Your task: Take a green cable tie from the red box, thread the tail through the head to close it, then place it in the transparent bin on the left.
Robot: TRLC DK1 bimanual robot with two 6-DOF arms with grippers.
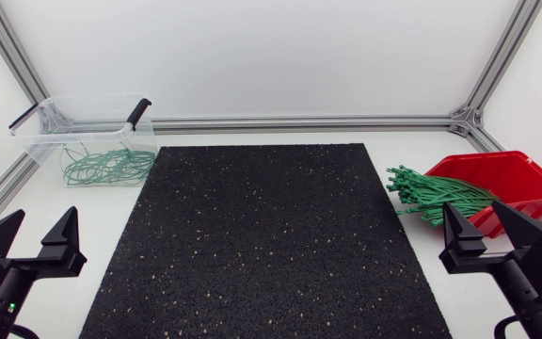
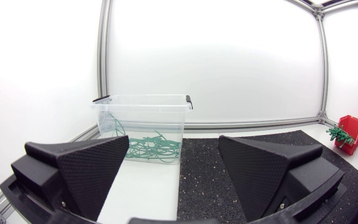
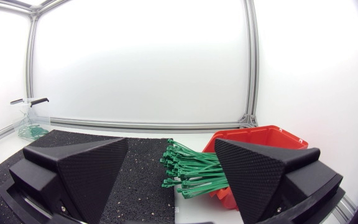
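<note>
- Left jaws open, empty, beside black mat (image 1: pixel 266 235).
- Right jaws open, empty, near green cable ties (image 1: pixel 436 195) spilling from red box (image 1: pixel 520 174).
- Transparent bin (image 1: pixel 40 146) holds looped green ties (image 1: pixel 109 167).

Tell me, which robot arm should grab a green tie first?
Probably the right. The right fingers sit open beside the green cable ties spilling from the red box; the left fingers are across the mat.
</note>
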